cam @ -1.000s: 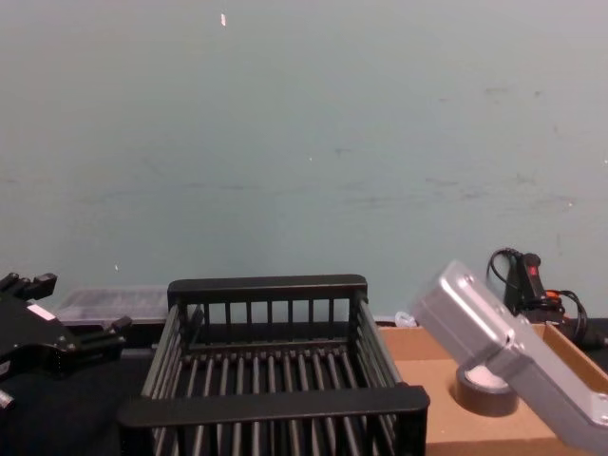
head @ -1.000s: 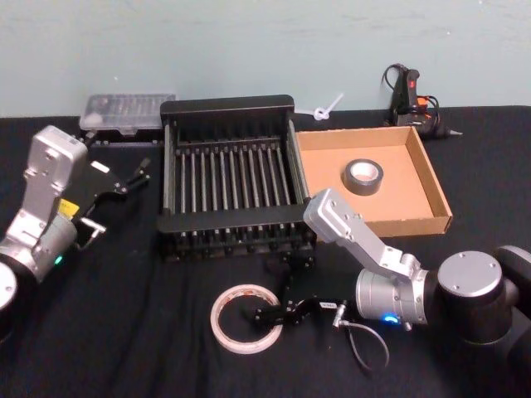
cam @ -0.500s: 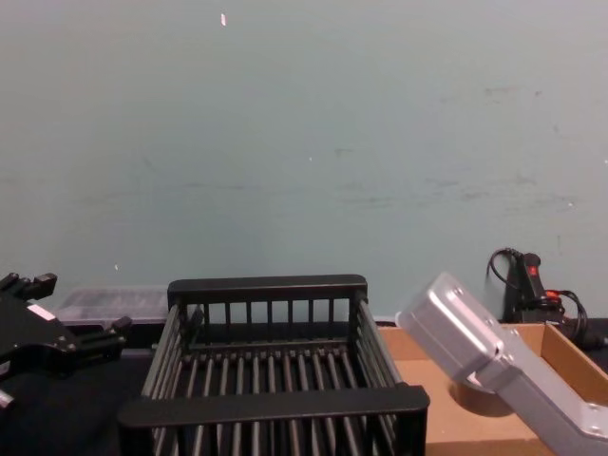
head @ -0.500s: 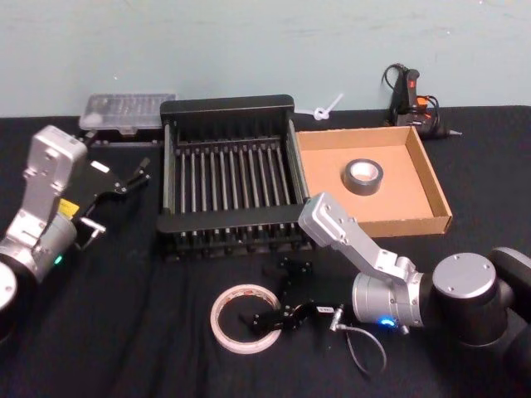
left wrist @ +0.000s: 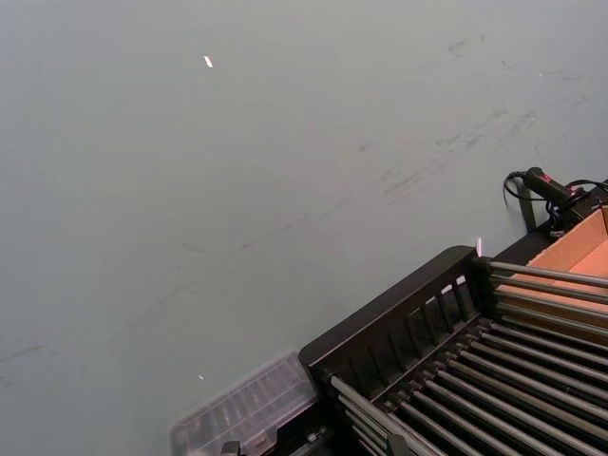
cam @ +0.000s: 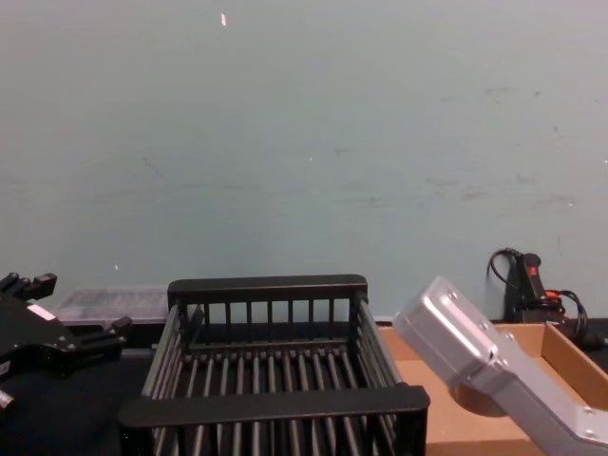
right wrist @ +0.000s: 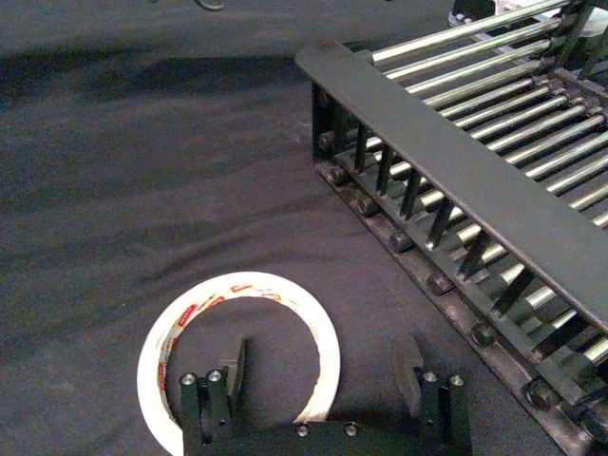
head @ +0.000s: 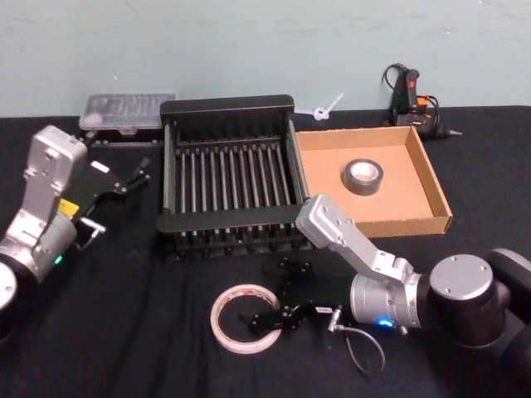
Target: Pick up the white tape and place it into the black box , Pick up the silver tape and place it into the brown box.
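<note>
Lying flat near the table's front edge, the white tape (head: 246,318) looks light, thin and stiff; the right gripper (right wrist: 324,379), jaws spread, straddles its ring wall, the natural hold. Left gripper (head: 124,179) idles open at the left edge.

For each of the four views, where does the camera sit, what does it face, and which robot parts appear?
Head: looks down at the black box; both arms show.
Chest: low, faces the wall; left tool shows.
Left wrist: faces the wall.
Right wrist: faces the cloth; open right tool straddles the white tape.
All share the black box.
</note>
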Robot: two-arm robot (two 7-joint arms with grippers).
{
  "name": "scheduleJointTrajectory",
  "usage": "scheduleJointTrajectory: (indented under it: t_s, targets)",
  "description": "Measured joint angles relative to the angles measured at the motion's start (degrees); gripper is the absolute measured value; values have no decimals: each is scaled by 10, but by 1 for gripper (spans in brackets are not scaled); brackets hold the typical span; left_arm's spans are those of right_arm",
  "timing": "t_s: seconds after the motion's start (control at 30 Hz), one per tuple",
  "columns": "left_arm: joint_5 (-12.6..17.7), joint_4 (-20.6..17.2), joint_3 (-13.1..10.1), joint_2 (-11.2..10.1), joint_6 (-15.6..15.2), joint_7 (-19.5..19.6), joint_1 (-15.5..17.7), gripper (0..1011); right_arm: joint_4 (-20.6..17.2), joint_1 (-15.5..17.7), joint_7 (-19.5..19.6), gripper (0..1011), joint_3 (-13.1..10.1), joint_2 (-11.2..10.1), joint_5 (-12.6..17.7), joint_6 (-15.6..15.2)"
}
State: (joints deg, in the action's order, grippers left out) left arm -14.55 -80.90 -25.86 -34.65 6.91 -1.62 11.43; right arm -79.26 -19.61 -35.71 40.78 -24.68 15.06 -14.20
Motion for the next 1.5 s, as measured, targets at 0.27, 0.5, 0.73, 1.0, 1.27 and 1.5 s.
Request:
scheduleJointTrajectory:
  t_s: [0.27, 0.5, 0.73, 1.0, 1.27, 1.5]
  targets:
    - [0, 0, 0, 0, 0, 0, 0, 1001, -1, 2, 6, 1002, -1, 1, -5, 2]
    - [0, 0, 0, 0, 0, 0, 0, 1001, -1, 2, 5, 1002, -1, 0, -4, 2]
    - [0, 0, 0, 0, 0, 0, 0, 1001, -1, 2, 5, 913, -1, 0, -3, 2]
    - [0, 0, 0, 0, 0, 0, 0, 1001, -1, 2, 4, 677, -1, 0, -3, 1]
    - [0, 0, 0, 0, 0, 0, 0, 1001, -1, 2, 4, 422, -1, 0, -2, 1]
    - [0, 0, 0, 0, 0, 0, 0, 1002, -1, 1, 4, 204, -1, 0, -2, 1]
